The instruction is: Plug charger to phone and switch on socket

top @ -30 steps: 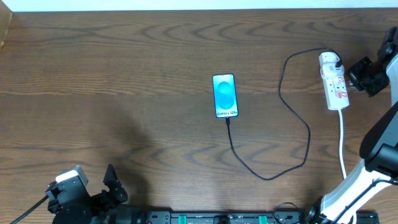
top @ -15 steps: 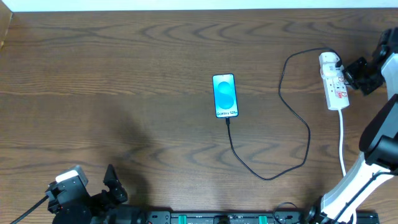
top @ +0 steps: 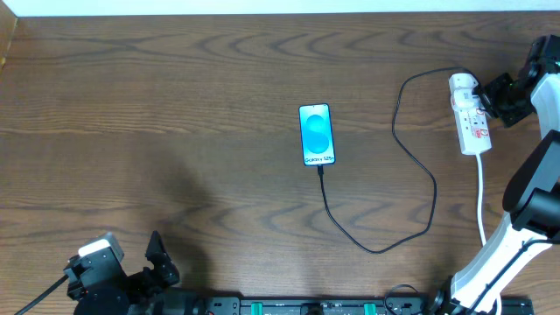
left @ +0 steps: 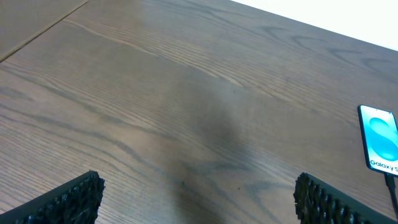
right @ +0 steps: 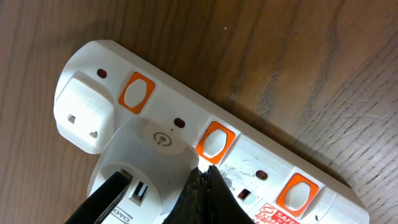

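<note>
The phone (top: 317,134) lies face up mid-table, cyan screen lit; it also shows in the left wrist view (left: 379,137). The black charger cable (top: 435,197) runs from the phone's bottom edge in a loop to the white power strip (top: 470,114) at the right. In the right wrist view its black connector (right: 102,199) sits in a white adapter (right: 149,162) on the strip (right: 161,99). My right gripper (right: 205,171) is shut and empty, its tip at the strip's face just below an orange switch (right: 213,142). My left gripper (left: 199,205) is open and empty at the near left.
The strip's white cord (top: 481,197) runs toward the front edge beside my right arm. A second white plug (right: 81,112) sits at the strip's end. Two more orange switches (right: 135,92) are on its face.
My right gripper has moved left, from beside the power strip onto its upper end. The left arm, phone and cable have not moved.
</note>
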`<state>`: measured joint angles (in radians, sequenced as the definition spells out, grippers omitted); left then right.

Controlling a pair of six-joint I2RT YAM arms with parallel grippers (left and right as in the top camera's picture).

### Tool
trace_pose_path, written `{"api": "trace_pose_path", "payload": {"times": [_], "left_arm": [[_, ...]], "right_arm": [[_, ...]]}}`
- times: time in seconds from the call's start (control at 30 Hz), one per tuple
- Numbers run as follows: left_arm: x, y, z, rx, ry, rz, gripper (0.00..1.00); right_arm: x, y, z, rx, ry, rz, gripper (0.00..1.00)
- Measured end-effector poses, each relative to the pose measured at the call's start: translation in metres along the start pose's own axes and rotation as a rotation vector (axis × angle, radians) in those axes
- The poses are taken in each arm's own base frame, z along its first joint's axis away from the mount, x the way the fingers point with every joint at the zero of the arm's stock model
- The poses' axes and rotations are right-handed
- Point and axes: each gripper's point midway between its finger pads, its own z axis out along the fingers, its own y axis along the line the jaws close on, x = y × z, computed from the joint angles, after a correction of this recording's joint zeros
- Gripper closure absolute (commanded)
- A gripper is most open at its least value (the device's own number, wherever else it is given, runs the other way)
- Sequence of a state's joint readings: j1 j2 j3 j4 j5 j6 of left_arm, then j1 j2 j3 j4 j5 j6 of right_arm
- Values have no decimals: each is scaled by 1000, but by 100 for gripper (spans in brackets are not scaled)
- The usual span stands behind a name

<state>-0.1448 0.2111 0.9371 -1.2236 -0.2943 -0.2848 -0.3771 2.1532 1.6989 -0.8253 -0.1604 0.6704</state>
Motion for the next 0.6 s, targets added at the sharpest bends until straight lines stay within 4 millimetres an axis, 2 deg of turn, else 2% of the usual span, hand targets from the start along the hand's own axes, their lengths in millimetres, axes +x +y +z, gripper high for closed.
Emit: {"api": "trace_pose_path", "payload": {"times": [0.23,0.6], "left_arm": [[0,0,0,0,0,0,3],[0,0,0,0,0,0,2]], "right_arm": [[-3,1,0,1,-18,3,99],[-5,-3,14,16,-18,16,99]]}}
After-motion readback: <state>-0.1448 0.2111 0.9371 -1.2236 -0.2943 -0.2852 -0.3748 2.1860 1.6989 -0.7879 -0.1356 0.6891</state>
